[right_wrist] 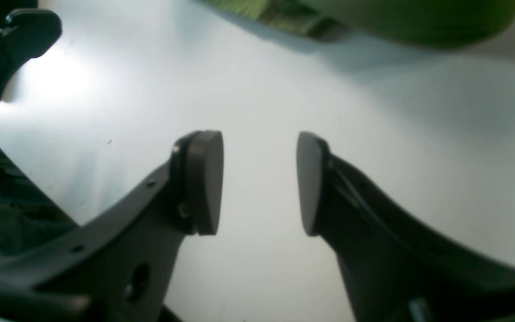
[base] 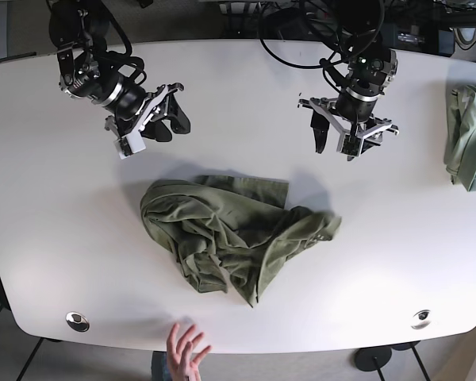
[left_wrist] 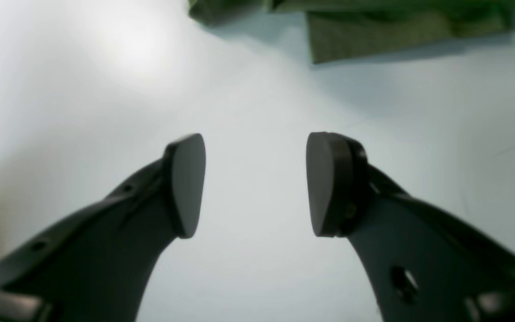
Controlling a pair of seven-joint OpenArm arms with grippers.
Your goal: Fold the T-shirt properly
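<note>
- Starting on the left of the base view: my right gripper (base: 153, 119) hangs over bare table (base: 47, 206), jaws apart with nothing between them; in the right wrist view I can see white surface clean through the gap between the pads (right_wrist: 206, 181).
- Moving to the middle: the T-shirt (base: 234, 234) lies crumpled in a loose olive heap, nearer the front edge, apart from both grippers. It's bunched and twisted, one flat edge showing at the top, a sleeve-like lobe poking out to the right.
- My read: soft, light, limp knit. It'll drape and drag, not slide as one piece, so I'd pinch a single layer at a visible hem or shoulder edge, not the thick wad in the centre.
- I can't tell collar from hem in that heap.
- Further right: my left gripper (base: 348, 132) also hovers with jaws spread, empty; its wrist view shows only a strip of the olive cloth at the top of frame.
- Far right edge: a second green garment (base: 466, 135), well apart.
- Bottom edge: a person's hand (base: 184, 349) by the table.
</note>
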